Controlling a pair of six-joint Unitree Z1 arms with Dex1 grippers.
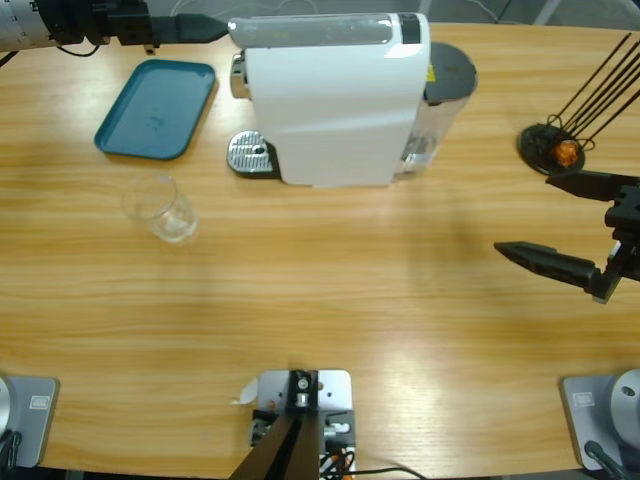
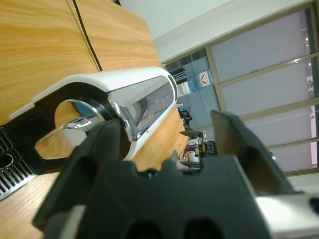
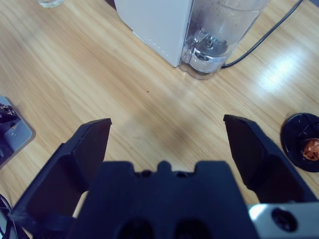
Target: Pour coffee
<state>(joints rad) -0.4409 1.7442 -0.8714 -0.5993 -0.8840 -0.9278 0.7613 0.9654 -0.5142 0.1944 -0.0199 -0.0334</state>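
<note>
High view: left gripper [image 1: 215, 28] open-jawed at coffee machine [image 1: 335, 100] lever, right gripper [image 1: 560, 225] open over bare table [image 1: 350, 300]. Glass [image 1: 160, 207] well apart from drip tray [image 1: 250, 153]; brewing now risks spilling coffee.

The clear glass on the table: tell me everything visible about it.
The glass is a clear, colourless tumbler that looks empty. It stands on the bare wooden table, mouth up. It sits just below the teal tray and down-left of the coffee machine and its metal drip grate, not under the spout. Nothing touches it; both grippers are far from it.
</note>
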